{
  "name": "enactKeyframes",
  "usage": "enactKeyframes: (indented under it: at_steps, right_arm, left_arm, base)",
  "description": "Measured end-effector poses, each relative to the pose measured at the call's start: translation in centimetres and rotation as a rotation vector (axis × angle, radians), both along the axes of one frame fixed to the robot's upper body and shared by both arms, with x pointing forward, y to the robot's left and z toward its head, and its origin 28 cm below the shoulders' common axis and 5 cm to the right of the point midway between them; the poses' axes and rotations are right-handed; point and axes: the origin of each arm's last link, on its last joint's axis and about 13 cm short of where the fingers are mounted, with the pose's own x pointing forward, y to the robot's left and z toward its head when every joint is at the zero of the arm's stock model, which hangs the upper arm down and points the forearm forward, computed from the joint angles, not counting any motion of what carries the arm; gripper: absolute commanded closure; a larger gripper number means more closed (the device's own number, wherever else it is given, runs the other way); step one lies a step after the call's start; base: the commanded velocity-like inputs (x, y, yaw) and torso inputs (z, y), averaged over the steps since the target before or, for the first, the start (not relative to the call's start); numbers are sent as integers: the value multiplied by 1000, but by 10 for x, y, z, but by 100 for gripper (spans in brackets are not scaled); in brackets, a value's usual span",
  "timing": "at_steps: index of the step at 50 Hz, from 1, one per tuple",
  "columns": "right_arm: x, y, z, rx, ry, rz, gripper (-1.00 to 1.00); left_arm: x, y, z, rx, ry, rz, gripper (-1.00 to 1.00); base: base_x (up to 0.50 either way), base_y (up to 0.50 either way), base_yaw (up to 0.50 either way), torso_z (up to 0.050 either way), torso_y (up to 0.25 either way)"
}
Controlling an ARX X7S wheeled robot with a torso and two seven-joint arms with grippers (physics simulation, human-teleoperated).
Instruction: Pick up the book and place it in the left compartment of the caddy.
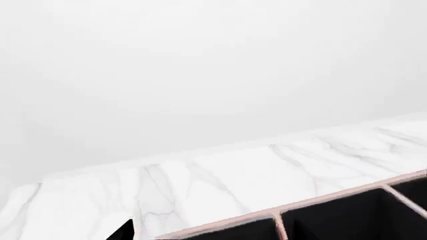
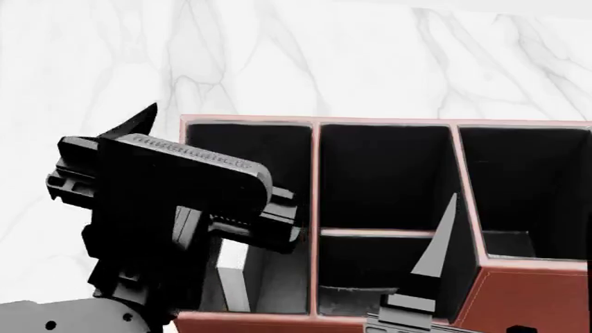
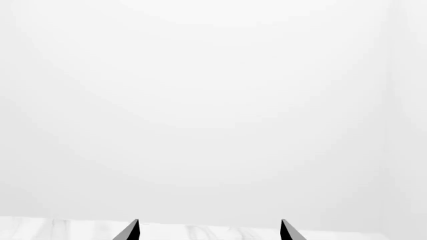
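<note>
Nearest in the head view, the left gripper [image 2: 176,180] is hanging over the caddy [image 2: 527,291], its black bulk covering most of the left compartment [image 2: 249,149]. Under it a pale grey-white slab, apparently the book [image 2: 242,277] showing its page edges, is standing inside that compartment against the near wall. Whether the fingers are touching it, or how far apart they are, I cannot tell. The left wrist view is missing the book, catching only the caddy's far rim and the marble table [image 2: 370,55] beyond. The right wrist view is showing the right gripper [image 3: 209,231] with its tips spread wide, holding nothing.
</note>
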Motion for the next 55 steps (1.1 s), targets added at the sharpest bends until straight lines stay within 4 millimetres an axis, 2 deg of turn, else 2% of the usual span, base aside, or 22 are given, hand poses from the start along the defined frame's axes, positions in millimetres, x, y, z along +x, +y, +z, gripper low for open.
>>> enactKeyframes:
  at_steps: [10,18,35,55]
  right_arm:
    - [0,0,0,7,2,5,-100]
    - [0,0,0,15,2,10,-100]
    - [-1,0,0,34,0,22,-100]
    - [-2,2,0,41,2,32,-100]
  left_arm:
    - [-2,23,-2,108,-200,87,-100]
    - [-6,39,-13,176,-283,161,-100]
    - [-23,61,-45,228,-294,244,-100]
    - [-49,74,-64,229,-267,298,-100]
  base:
    - [0,0,0,0,0]
    - [0,0,0,0,0]
    - [0,0,0,0,0]
    - [0,0,0,0,0]
